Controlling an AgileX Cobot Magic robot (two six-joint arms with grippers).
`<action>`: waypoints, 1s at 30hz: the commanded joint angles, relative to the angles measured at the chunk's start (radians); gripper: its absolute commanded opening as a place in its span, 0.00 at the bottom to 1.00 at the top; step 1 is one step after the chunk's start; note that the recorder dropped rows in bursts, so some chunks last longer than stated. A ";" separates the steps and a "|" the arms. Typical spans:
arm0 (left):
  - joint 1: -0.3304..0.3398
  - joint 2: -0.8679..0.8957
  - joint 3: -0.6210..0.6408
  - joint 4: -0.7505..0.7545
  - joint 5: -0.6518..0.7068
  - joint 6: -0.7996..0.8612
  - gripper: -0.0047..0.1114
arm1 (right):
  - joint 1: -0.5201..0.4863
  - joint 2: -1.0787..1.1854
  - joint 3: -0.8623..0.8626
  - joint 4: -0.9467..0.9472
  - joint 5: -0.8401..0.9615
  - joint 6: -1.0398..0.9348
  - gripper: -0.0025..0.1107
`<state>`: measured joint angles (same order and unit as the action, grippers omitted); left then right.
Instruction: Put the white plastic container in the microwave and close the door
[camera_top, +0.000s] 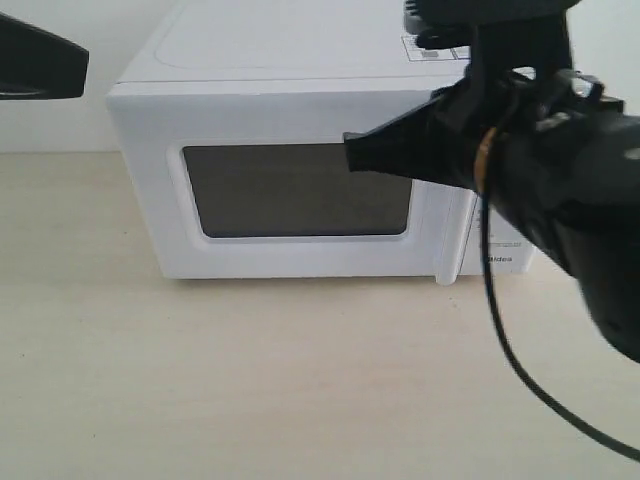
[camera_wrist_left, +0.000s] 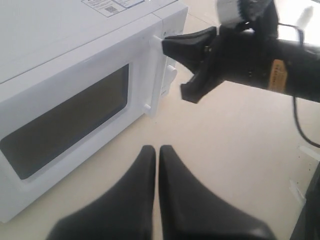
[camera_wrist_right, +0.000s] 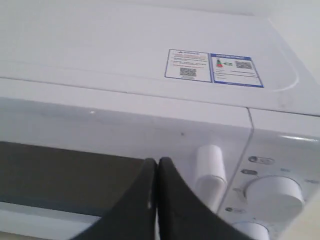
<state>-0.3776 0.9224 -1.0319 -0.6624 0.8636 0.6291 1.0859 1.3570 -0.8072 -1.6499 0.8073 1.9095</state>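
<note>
Shut and empty: right hand (camera_wrist_right: 157, 162), left hand (camera_wrist_left: 156, 148). Likely stiff, slick door (camera_top: 290, 190); best hooked behind handle (camera_wrist_right: 210, 170) just beside right hand.

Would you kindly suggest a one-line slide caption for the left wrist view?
Jaws shut, left gripper over tabletop; right gripper, also shut, by the handle of the closed microwave door.

We see white boxy microwave (camera_top: 270, 60) upright on counter (camera_top: 250, 380). Door (camera_top: 300, 255) shut flush, dark window (camera_top: 295, 190), vertical white bar handle (camera_top: 447, 245) at its right edge.
</note>
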 joint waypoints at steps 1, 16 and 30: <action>-0.005 -0.007 -0.004 -0.010 -0.003 -0.008 0.08 | 0.041 -0.147 0.075 0.085 0.105 -0.093 0.02; -0.005 -0.007 -0.004 -0.010 -0.005 -0.008 0.08 | 0.041 -0.338 0.098 0.462 0.414 -0.276 0.02; -0.005 -0.007 -0.004 -0.010 -0.008 -0.008 0.08 | 0.040 -0.335 0.098 0.476 0.414 -0.369 0.02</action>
<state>-0.3776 0.9224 -1.0319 -0.6624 0.8605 0.6291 1.1262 1.0293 -0.7134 -1.1691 1.2070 1.5488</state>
